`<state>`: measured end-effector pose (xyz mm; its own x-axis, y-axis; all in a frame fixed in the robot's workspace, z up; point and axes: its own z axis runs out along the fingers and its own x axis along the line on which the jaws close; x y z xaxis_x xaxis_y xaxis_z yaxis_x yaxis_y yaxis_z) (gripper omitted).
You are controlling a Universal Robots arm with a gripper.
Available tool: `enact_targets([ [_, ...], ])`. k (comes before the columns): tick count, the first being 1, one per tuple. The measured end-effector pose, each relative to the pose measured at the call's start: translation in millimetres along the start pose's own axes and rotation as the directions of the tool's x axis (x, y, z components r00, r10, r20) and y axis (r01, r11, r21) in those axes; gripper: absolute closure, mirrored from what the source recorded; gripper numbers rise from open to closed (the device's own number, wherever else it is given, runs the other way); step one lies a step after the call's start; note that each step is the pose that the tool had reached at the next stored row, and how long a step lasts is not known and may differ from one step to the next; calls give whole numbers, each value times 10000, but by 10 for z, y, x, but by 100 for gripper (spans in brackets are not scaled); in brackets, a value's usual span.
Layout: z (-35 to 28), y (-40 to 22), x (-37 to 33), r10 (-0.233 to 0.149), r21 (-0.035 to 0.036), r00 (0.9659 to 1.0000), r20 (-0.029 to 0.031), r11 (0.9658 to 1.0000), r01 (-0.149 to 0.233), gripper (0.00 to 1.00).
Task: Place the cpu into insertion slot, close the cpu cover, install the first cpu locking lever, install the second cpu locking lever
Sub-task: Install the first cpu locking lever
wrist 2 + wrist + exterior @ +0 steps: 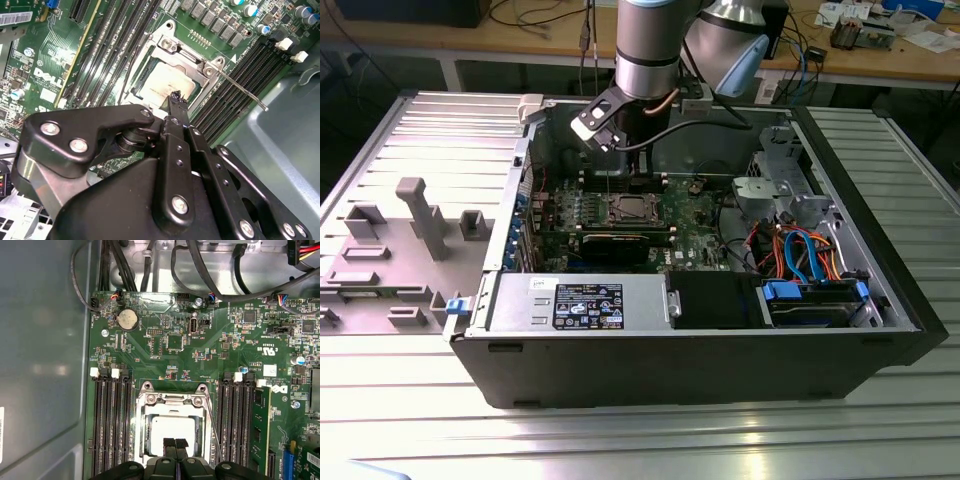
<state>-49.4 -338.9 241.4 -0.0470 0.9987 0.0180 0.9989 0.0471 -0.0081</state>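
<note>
cpu [172,426] sitting in the insertion slot [628,208], directly below the end effector [175,444] | cpu cover [172,401] lying flat over it, seemingly closed | one locking lever [247,95] jutting free just beside the end effector, looking unlatched | end effector pinching fully together, gripping nothing, hovering at the cover's edge | lever steps apparently still waiting

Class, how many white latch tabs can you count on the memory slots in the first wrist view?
4 tabs: two side by side on the slot bank nearest the case wall; two on the far bank. The hand covers the slots' other ends, so more may be hidden.
</note>
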Motion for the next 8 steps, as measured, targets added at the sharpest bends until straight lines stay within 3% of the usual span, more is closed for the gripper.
enact_targets([
  [5, 0, 0, 0, -23, 1, 10000, 3, 10000, 23, 89],
  [8, -1, 0, 0, -258, 5, 9997, 5, 9997, 258, 89],
])
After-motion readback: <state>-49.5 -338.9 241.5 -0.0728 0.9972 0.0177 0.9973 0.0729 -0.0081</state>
